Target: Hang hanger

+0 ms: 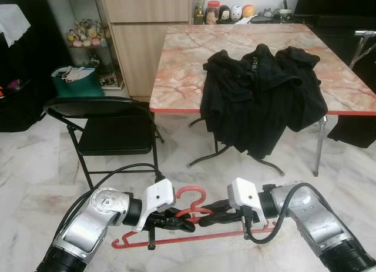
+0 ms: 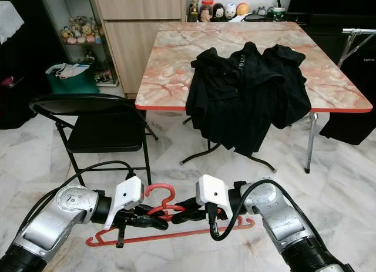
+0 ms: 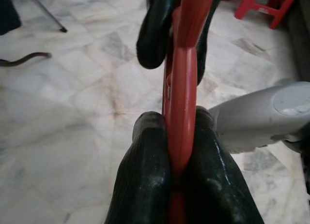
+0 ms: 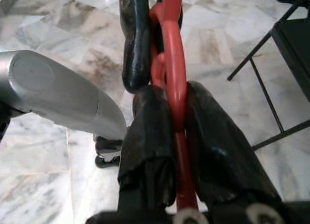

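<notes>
Holding the red plastic clothes hanger (image 1: pixel 188 216) low over the pale marble-tiled floor (image 1: pixel 35 166), both grippers are clamped on it near the base of its hook: the left gripper (image 1: pixel 179 220) and the right gripper (image 1: pixel 214 216) each pinch the red bar between their 2 black fingers, as both wrist views confirm. The step in hand looks like a gripper-to-gripper handover of the hanger, which is not yet hung. The next move probably calls for the left gripper to let go near the hook and shift outward to the hanger's left side. Ahead stands a pink marble-patterned table (image 1: pixel 188 66) with black garments (image 1: pixel 258 90) draped over its front edge, a black folding chair (image 1: pixel 108 128) beside its left corner, and a wooden cabinet (image 1: pixel 144 31) behind.
</notes>
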`<state>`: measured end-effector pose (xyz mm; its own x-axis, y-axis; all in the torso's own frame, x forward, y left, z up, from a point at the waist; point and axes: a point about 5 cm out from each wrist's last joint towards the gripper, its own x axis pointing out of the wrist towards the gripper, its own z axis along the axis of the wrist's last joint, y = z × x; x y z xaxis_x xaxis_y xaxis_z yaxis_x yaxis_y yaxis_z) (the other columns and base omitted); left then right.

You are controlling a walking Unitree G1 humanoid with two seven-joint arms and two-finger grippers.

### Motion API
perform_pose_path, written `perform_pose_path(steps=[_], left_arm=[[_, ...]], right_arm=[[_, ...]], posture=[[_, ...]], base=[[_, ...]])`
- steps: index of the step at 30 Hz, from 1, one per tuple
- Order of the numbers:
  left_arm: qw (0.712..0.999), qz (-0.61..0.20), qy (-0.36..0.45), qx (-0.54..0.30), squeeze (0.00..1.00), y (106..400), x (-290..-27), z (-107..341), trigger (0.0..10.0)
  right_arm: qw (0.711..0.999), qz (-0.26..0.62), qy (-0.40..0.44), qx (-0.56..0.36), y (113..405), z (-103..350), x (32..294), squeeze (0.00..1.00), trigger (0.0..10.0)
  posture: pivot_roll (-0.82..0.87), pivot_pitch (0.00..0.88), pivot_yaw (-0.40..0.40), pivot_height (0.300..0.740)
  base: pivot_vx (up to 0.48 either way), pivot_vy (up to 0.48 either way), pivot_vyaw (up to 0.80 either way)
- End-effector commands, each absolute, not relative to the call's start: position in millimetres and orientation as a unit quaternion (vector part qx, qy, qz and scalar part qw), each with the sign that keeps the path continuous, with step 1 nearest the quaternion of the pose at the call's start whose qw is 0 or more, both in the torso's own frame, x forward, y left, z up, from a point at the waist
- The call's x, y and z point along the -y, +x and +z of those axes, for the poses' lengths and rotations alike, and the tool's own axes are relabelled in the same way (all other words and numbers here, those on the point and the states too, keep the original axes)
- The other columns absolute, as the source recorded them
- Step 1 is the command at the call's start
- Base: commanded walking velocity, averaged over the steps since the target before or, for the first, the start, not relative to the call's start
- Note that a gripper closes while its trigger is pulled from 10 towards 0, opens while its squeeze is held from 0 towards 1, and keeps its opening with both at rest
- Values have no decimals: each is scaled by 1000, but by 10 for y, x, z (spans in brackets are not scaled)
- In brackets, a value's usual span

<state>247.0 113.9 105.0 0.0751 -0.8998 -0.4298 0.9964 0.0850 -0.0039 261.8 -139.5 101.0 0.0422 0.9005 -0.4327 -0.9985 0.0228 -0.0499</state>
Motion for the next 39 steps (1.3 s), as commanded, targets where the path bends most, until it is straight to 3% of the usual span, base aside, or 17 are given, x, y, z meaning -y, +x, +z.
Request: perform_pose_path(steps=[1, 2, 3, 4, 21, 27, 31, 32, 33, 34, 39], left_arm=[[722, -661, 158, -133, 0, 2520, -1128, 1174, 10000], [722, -661, 158, -133, 0, 2520, -1128, 1174, 10000], [727, -655, 158, -129, 949, 2540, -1127, 1171, 10000], [727, -656, 156, -129, 1000, 2541, -1127, 1169, 10000], [725, -647, 186, -146, 1000, 2589, -1325, 1110, 10000], [715, -631, 247, -173, 1000, 2601, -1536, 1009, 10000], [733, -618, 232, -167, 1000, 2635, -1603, 1043, 10000], [739, -614, 220, -167, 82, 2645, -1640, 1058, 10000], [741, -614, 217, -167, 82, 2646, -1654, 1060, 10000], [745, -610, 214, -166, 0, 2653, -1671, 1063, 10000], [755, -588, 228, -179, 0, 2684, -1796, 952, 10000]], right_arm=[[697, 679, -179, -147, 2616, 1012, 1393, 0, 0], [697, 679, -179, -147, 2616, 1012, 1393, 0, 0], [698, 678, -180, -148, 2621, 1011, 1392, 0, 0], [699, 676, -179, -148, 2624, 1012, 1393, 0, 0], [694, 676, -187, -159, 2630, 969, 1382, 0, 0], [722, 645, -188, -165, 2686, 927, 1465, 0, 0], [728, 635, -190, -175, 2693, 915, 1534, 0, 0], [727, 635, -191, -180, 2678, 898, 1559, 0, 0], [727, 634, -191, -181, 2675, 893, 1565, 0, 0], [729, 631, -193, -184, 2676, 883, 1576, 0, 0], [765, 569, -216, -210, 2785, 757, 1660, 0, 0]], posture=[[17, 0, -2, 740], [17, 0, -2, 740], [14, 0, 0, 740], [14, 0, 0, 740], [23, 0, -7, 740], [26, 0, -3, 740], [24, 0, -1, 740], [26, 0, -1, 740], [25, 0, -2, 740], [25, 0, -2, 740], [24, 0, 0, 740]], base=[[0, 0, 0], [0, 0, 0], [0, 0, 0], [0, 0, 0], [0, 0, 0], [0, 0, 0], [0, 0, 0], [0, 0, 0], [0, 0, 0], [0, 0, 0], [0, 0, 0]])
